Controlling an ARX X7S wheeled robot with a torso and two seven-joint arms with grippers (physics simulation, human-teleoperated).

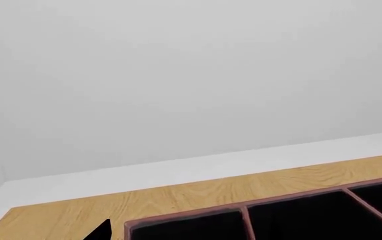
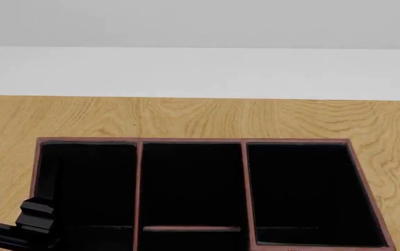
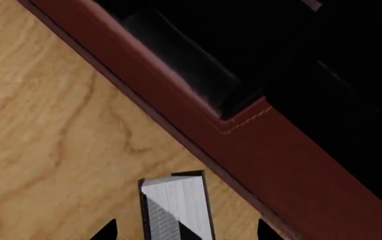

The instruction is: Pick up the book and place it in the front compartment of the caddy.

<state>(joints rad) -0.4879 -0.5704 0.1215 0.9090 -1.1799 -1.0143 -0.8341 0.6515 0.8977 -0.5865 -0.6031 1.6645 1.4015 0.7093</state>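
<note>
Wood-grain tabletop (image 2: 185, 117) fills the lower frames under a plain white wall. In the right wrist view, lower centre, the book (image 3: 176, 210) stands between the dark tips of the right gripper (image 3: 184, 234), which appears open around it, white page edges showing, long axis running up the frame. Just beside it, toward the upper right, rises the caddy (image 3: 290, 165). The left gripper (image 2: 36, 219) sits at the head view's lower left, grip unreadable. No writing is legible.
</note>
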